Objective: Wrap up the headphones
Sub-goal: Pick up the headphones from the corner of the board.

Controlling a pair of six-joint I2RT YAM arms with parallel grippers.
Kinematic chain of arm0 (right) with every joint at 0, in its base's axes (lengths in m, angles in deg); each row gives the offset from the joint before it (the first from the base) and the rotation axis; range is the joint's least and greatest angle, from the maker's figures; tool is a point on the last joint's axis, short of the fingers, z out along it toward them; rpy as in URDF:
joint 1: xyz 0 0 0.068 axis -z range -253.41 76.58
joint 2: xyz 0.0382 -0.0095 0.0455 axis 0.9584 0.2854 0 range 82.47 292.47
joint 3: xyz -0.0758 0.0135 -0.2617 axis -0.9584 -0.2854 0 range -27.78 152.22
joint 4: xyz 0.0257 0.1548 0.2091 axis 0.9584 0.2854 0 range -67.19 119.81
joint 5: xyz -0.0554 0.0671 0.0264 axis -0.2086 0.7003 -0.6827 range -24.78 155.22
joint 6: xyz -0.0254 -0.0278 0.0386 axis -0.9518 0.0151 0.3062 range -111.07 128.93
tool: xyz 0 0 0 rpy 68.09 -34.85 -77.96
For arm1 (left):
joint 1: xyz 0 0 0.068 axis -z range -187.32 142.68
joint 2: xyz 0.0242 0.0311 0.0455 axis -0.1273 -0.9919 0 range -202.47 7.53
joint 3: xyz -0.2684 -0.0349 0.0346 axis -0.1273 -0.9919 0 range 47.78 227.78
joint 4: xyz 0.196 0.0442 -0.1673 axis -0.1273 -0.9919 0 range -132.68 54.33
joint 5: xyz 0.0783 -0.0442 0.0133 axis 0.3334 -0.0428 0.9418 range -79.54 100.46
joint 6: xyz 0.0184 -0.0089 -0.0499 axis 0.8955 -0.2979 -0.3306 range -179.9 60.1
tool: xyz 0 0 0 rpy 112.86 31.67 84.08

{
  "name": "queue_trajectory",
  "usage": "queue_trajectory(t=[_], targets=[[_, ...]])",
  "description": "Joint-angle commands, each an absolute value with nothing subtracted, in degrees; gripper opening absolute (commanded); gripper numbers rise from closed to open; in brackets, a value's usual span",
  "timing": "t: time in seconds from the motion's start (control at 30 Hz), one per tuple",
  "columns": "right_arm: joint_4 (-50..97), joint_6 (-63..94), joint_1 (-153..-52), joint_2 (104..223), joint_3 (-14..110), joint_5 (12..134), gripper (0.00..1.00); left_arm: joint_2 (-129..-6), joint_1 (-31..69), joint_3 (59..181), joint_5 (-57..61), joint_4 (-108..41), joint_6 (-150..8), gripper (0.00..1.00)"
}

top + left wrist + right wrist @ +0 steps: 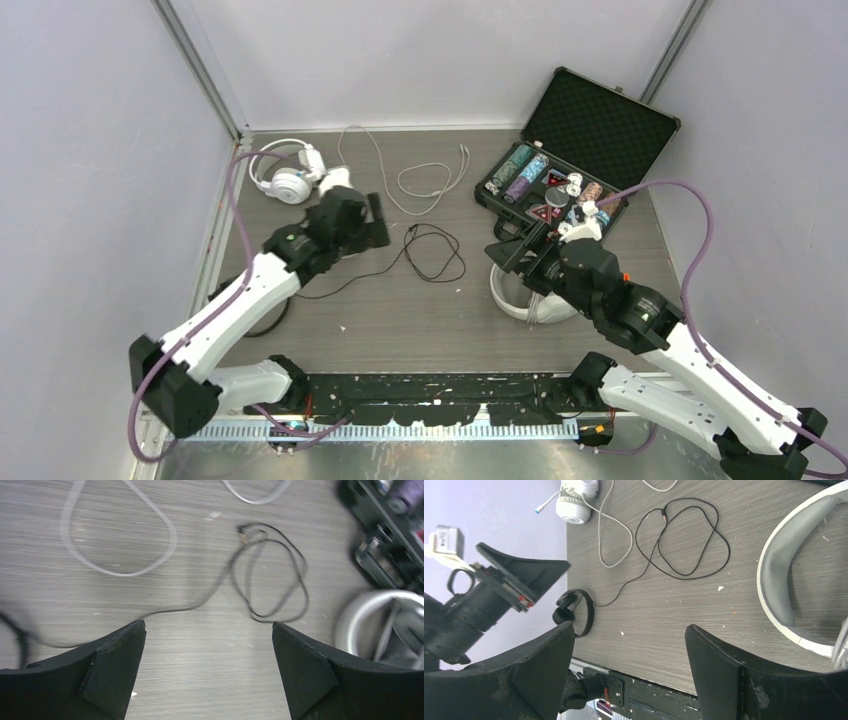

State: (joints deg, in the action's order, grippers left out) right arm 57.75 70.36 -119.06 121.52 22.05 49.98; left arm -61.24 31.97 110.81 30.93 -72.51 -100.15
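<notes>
jaws of left gripper [207, 627] and right gripper [629, 627] stand wide apart, empty; black cable [306, 595] loops between them.

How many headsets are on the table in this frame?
3: a white headset far left, a second white headset partly under the right arm, a black headset near the left arm.

White headset [285, 178]: lying at the table's [400, 320] far-left corner.
Black cable [437, 253]: looping mid-table.
Second white headset [508, 303]: sitting beneath the right arm [640, 320].
Case [590, 140]: standing open, far right.
</notes>
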Motion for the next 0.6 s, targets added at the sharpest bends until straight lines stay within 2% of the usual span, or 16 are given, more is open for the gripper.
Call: queue_trajectory(t=[0.0,0.13,0.23,0.37,0.47,0.57], targets=[[52.41,69.28,-119.21,122.65,21.99,51.85,0.86,-54.89,22.39,107.79,31.91,-75.47,-93.82,1.00],[51.81,67.56,-119.21,124.76,23.32,55.10,0.85,-57.04,9.11,112.43,25.30,-72.70,-83.28,0.95],[51.98,66.72,-119.21,125.64,23.96,56.75,0.85,-65.52,-1.11,122.98,20.98,-74.98,-80.69,0.95],[52.59,66.35,-119.21,125.31,23.70,57.40,0.85,-80.24,-15.32,137.01,11.63,-77.72,-85.84,0.85],[53.66,65.40,-119.18,124.67,23.55,56.98,0.85,-88.31,-20.81,141.85,4.64,-74.02,-91.66,0.78],[55.28,63.74,-119.18,124.85,24.72,56.03,0.85,-95.29,-23.85,144.38,4.31,-68.82,-98.13,0.71]])
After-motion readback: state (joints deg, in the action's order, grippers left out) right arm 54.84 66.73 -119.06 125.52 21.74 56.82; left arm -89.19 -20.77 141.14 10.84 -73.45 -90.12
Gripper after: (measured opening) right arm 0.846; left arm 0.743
